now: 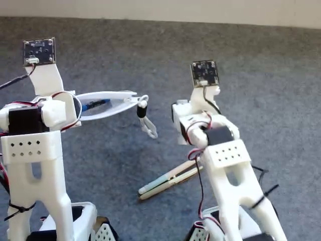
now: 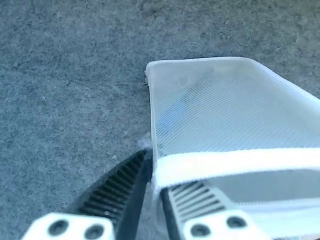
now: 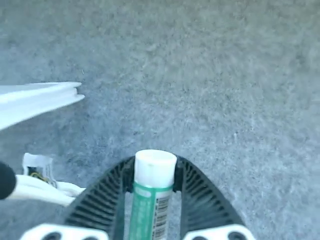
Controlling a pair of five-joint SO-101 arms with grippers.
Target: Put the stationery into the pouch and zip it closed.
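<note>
at the table (image 1: 251, 60), 1 pouch (image 1: 108, 105), 2 pens (image 1: 168, 182)

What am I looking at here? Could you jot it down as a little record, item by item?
Left gripper: shut on the pouch edge
Right gripper: shut on green stick, white cap
Pouch: mouth open, blue item inside
Table: pens lying together near right arm
</note>
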